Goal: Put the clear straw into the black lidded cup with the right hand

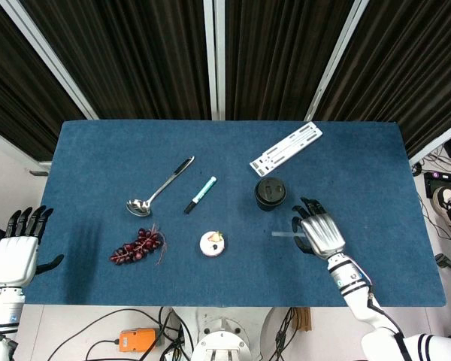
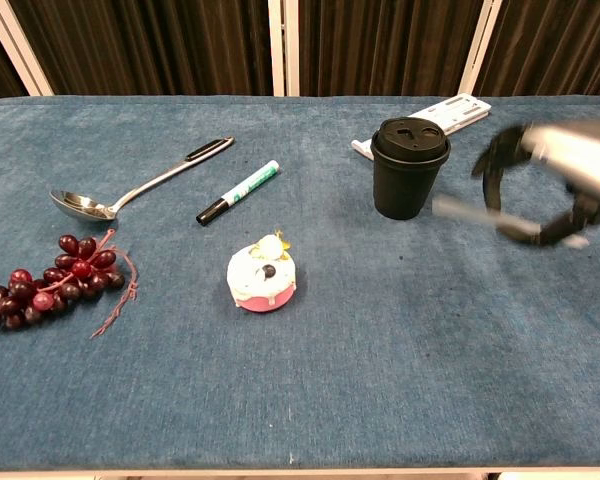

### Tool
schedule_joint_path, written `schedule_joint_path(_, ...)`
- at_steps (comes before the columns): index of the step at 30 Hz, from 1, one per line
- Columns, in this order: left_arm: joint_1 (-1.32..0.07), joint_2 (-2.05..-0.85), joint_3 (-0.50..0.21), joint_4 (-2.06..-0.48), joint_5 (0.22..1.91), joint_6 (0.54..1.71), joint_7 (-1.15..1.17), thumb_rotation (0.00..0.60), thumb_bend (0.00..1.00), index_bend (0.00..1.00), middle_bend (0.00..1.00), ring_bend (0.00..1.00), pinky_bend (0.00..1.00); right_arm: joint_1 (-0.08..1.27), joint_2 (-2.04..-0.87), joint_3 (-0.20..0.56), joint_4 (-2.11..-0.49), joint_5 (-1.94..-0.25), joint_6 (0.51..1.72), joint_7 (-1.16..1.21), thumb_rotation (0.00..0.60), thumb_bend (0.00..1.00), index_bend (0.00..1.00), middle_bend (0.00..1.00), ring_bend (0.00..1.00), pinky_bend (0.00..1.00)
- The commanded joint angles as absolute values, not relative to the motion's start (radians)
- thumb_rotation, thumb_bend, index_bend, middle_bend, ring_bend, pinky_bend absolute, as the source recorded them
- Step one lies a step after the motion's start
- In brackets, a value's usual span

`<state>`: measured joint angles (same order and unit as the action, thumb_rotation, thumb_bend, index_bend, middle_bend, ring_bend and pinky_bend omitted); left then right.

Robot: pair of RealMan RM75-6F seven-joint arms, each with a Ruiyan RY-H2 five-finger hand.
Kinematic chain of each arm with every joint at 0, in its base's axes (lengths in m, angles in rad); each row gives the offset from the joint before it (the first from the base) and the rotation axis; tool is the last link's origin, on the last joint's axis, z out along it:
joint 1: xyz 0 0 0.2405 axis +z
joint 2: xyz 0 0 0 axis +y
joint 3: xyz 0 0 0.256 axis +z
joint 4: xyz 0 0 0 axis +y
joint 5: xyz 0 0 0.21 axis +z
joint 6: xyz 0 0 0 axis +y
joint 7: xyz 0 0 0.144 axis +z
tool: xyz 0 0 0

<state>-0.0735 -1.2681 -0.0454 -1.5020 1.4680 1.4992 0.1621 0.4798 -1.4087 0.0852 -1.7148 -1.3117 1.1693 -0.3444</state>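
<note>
Straw (image 2: 470, 211) is pinched in the right hand (image 1: 320, 233), raised off the table (image 2: 380, 360) beside the black lidded cup (image 2: 409, 167), probably to line up with the lid hole.

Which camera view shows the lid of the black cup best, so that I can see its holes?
The head view: it looks straight down on the black cup's lid. The chest view shows the cup from the side, its lid foreshortened.

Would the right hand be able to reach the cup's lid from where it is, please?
Probably yes. The right hand holds the straw lifted just right of the cup, and nothing stands between them; the lid is uncovered.
</note>
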Motion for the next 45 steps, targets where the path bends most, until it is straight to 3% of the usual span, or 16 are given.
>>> schedule_joint_path(1, -0.074, -1.267, -0.046, -1.506, 1.468, 1.499, 0.165, 0.6, 0.08, 0.09, 0.09, 0.02, 0.0, 0.474, -1.348, 0.194, -1.707, -1.434, 1.263, 0.024, 0.6, 0.56, 0.71, 0.33, 0.15, 0.17)
schedule_joint_path(8, -0.077, -1.263, -0.046, -1.519, 1.467, 1.496, 0.177, 0.6, 0.08, 0.09, 0.09, 0.02, 0.0, 0.548, -1.411, 0.325, -1.6, -1.382, 1.235, 0.341, 0.6, 0.56, 0.71, 0.33, 0.16, 0.17)
schedule_joint_path(15, -0.076, -1.258, -0.047, -1.529, 1.458, 1.492, 0.187, 0.6, 0.08, 0.09, 0.09, 0.02, 0.0, 0.62, -1.492, 0.377, -1.486, -1.352, 1.197, 0.44, 0.6, 0.56, 0.71, 0.33, 0.16, 0.17)
schedule_joint_path(27, -0.084, -1.261, -0.049, -1.527, 1.448, 1.475, 0.195, 0.6, 0.08, 0.09, 0.09, 0.02, 0.0, 0.676, -1.606, 0.347, -1.351, -1.355, 1.163, 0.477, 0.6, 0.56, 0.7, 0.33, 0.16, 0.16)
schedule_joint_path(45, -0.085, -1.268, -0.049, -1.516, 1.441, 1.472, 0.187, 0.6, 0.08, 0.09, 0.09, 0.02, 0.0, 0.69, -1.643, 0.329, -1.291, -1.35, 1.151, 0.492, 0.6, 0.56, 0.7, 0.33, 0.16, 0.15)
